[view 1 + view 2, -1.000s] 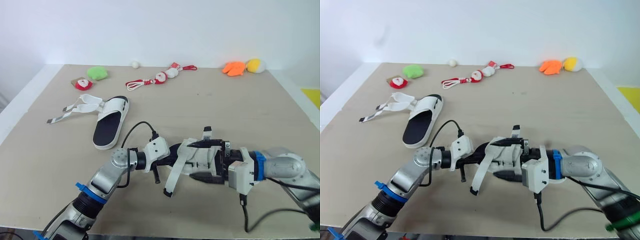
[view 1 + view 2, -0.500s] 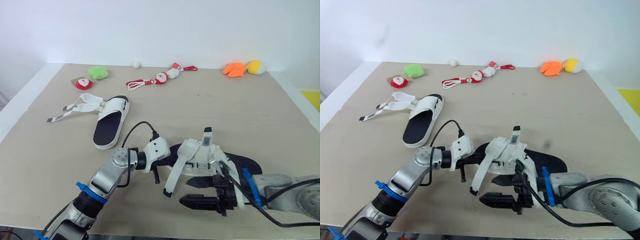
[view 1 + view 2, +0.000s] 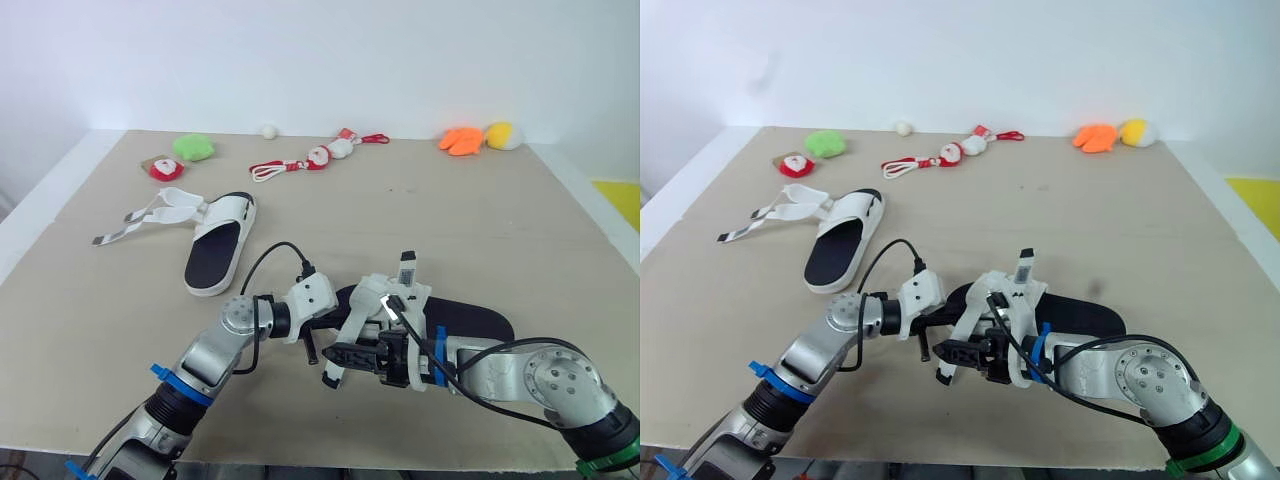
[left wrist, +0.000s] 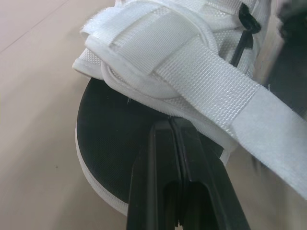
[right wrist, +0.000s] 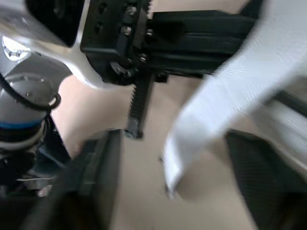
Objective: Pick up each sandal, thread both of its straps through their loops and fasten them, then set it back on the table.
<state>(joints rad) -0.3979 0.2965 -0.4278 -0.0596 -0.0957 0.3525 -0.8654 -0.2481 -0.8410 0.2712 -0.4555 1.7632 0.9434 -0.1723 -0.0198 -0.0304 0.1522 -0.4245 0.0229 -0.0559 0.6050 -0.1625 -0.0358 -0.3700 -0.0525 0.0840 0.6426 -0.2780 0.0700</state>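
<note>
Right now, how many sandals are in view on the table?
2. The left sandal lies on the table towards its left side, straps undone. The front sandal is near the front edge, one strap hanging loose. Nothing suggests a hidden one.

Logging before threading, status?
Left gripper shut, tips at near sandal's footbed. Right gripper open, loose strap hanging between its fingers. Far sandal on table, straps unfastened. Nothing in the way.

L end effector (image 4: 173, 127) shut, tips at sandal (image 4: 109, 143) footbed by white strap (image 4: 206, 81).
</note>
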